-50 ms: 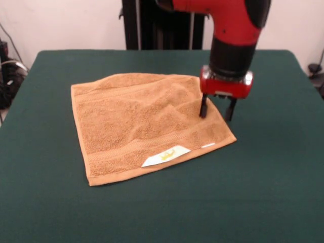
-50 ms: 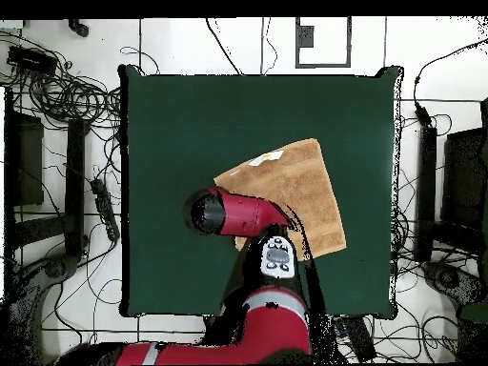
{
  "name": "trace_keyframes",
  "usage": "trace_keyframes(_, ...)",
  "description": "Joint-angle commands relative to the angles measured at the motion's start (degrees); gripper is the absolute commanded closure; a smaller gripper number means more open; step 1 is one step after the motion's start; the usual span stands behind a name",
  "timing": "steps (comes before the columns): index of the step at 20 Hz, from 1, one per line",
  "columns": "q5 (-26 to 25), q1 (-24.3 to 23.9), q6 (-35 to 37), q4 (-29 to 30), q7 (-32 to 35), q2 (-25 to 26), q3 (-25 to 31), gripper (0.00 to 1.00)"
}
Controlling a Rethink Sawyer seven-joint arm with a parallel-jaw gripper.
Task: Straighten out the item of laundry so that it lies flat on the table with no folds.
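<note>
Towel (image 1: 142, 124) spread nearly flat, slightly rumpled

No legible text in either view. White label (image 1: 166, 156) on towel (image 1: 136, 119) edge carries yellow print, too small to read.
</note>
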Motion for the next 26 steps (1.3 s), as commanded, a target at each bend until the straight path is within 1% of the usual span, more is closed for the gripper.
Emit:
trace_keyframes(1, 4.58, 1.0, -6.23, -9.66, 11.49, 13.81, 4.48, 0.0)
trace_keyframes(3, 5.41, 1.45, -7.55, -11.26, 11.92, 16.18, 3.97, 0.0)
trace_keyframes(6, 7.54, 4.86, -9.7, -14.53, 14.4, 20.44, -0.45, 0.0)
trace_keyframes(9, 8.18, 4.91, -12.21, -15.07, 14.74, 21.8, -0.12, 0.0)
trace_keyframes(15, 8.05, 4.4, -13.52, -15.17, 13.78, 21.94, 0.79, 0.0)
trace_keyframes(20, 7.26, 1.95, -15.96, -13.9, 13.65, 20.36, 4.77, 0.0)
trace_keyframes(26, 7.46, -0.35, -13.71, -13.84, 12.1, 17.99, 8.86, 0.0)
